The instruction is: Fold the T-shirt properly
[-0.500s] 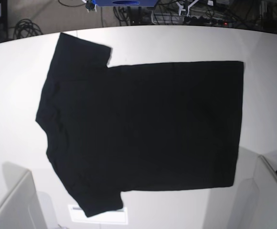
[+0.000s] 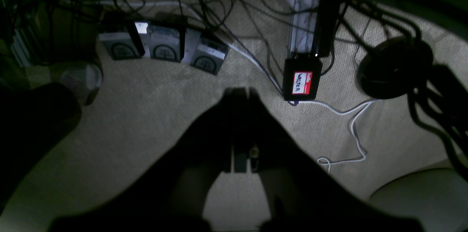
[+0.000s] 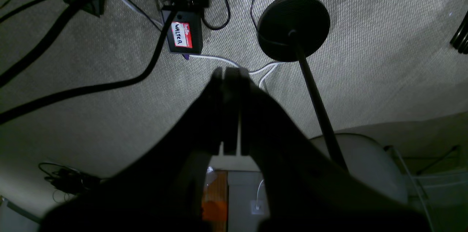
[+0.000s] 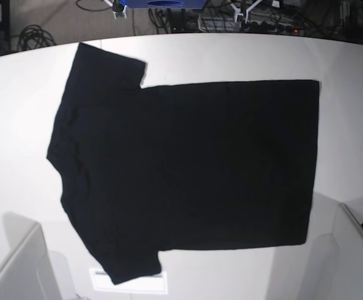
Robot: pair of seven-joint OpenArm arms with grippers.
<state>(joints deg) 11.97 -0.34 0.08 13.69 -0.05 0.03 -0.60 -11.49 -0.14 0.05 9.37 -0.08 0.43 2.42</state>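
Note:
The black T-shirt [image 4: 188, 169] lies spread flat on the white table [image 4: 19, 112] in the base view, plain side up, collar and sleeves at the left, hem at the right. Neither gripper shows in the base view. In the left wrist view my left gripper [image 2: 239, 93] is shut, its dark fingers pressed together over the carpet floor. In the right wrist view my right gripper [image 3: 228, 73] is likewise shut, with nothing between its fingers. The T-shirt is out of sight in both wrist views.
White panels sit at the lower left [image 4: 19, 269] and lower right [image 4: 353, 250] corners of the base view. Under the wrist cameras lie carpet, cables, a labelled black box [image 2: 302, 82] and a round black stand base [image 3: 293, 25].

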